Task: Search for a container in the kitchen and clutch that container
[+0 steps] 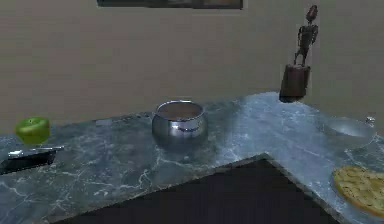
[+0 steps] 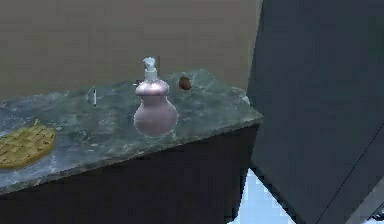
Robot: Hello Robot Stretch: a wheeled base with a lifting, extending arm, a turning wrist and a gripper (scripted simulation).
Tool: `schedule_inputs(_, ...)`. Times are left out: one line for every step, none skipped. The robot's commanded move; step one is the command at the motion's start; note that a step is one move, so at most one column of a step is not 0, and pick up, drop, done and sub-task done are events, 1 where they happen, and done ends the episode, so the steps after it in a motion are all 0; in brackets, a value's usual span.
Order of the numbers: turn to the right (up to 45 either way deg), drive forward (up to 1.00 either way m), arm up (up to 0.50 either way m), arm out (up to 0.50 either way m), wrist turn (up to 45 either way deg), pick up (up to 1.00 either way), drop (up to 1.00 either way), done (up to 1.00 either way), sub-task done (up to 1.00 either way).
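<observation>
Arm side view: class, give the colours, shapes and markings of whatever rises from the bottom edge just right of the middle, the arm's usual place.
There rises a flat, near-black cabinet front, unmarked, topped by a grey-green marbled countertop. On it stands a pink, bulbous pump bottle with a pale nozzle.

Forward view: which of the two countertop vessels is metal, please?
The round pot mid-counter, shiny silver; the bowl at the forward view's right is clear glass.
</observation>
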Motion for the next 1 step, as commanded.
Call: schedule_inputs(45.0,0.0,0.0,0.0,0.0,0.0,0.0,0.0,0.0)
